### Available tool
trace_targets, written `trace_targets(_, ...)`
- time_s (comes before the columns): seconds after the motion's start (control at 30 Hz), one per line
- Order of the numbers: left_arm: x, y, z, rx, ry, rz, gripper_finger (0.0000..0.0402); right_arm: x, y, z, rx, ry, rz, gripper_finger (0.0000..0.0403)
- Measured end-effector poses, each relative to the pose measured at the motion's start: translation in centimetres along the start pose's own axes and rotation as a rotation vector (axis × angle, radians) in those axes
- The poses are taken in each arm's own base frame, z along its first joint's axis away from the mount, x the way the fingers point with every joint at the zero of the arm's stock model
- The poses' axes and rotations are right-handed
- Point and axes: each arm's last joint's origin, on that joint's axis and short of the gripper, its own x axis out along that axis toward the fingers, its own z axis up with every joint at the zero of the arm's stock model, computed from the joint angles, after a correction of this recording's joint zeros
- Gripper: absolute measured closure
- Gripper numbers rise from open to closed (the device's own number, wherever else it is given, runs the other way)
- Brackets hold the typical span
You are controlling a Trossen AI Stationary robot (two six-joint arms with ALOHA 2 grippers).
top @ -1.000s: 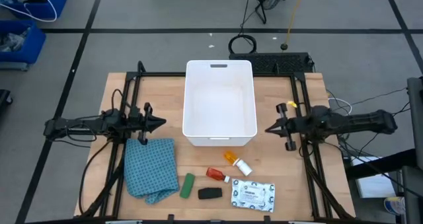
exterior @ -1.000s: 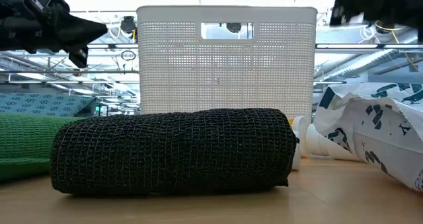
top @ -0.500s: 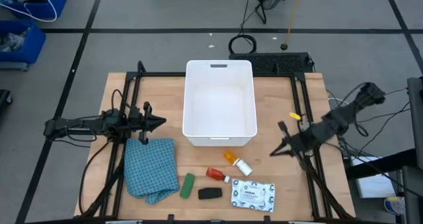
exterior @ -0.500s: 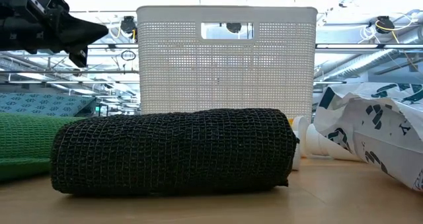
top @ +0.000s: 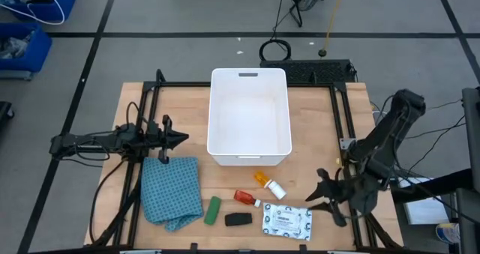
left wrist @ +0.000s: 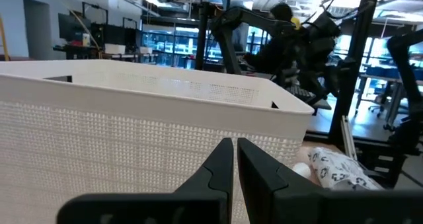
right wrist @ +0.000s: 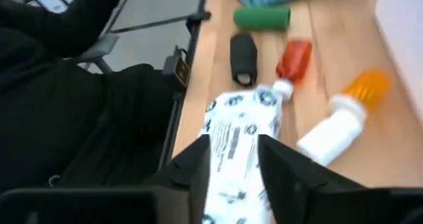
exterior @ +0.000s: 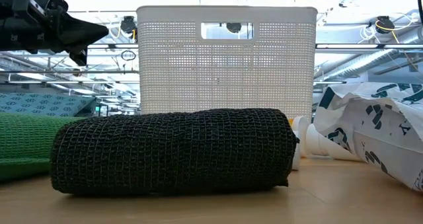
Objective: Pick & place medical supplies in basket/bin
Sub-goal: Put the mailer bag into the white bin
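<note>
Behind black roll [exterior: 173, 151], bin's [exterior: 226, 59] base

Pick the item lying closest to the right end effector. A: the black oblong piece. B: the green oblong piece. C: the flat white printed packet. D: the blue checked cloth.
C: in the high view the right end effector hangs just beside the flat white printed packet, and its wrist view looks down onto that packet.

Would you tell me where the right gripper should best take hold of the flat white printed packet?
Probably by its right short edge: the packet lies flat on the table, and the open right gripper is already beside that end, clear of the tube and bottle.
</note>
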Motion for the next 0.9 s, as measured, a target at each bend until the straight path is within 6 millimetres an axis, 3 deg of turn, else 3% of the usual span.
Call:
trace_targets(0.2, 0.0, 0.0, -0.3, 0.002, 0.028, 0.003, 0.0378, 1.9, 0.7, -1.9, 0.165, 0.070, -0.066, 0.0211)
trace_targets(0.4, 0.0, 0.0, -0.3, 0.015, 0.028, 0.003, 0.0378, 2.4, 0.7, -4.2, 0.334, 0.112, -0.105, 0.0178)
trace_targets(0.9, 0.0, 0.0, -0.3, 0.105, 0.026, 0.001, 0.0378, 4.6, 0.5, -10.1, 0.691, 0.114, -0.096, 0.0178)
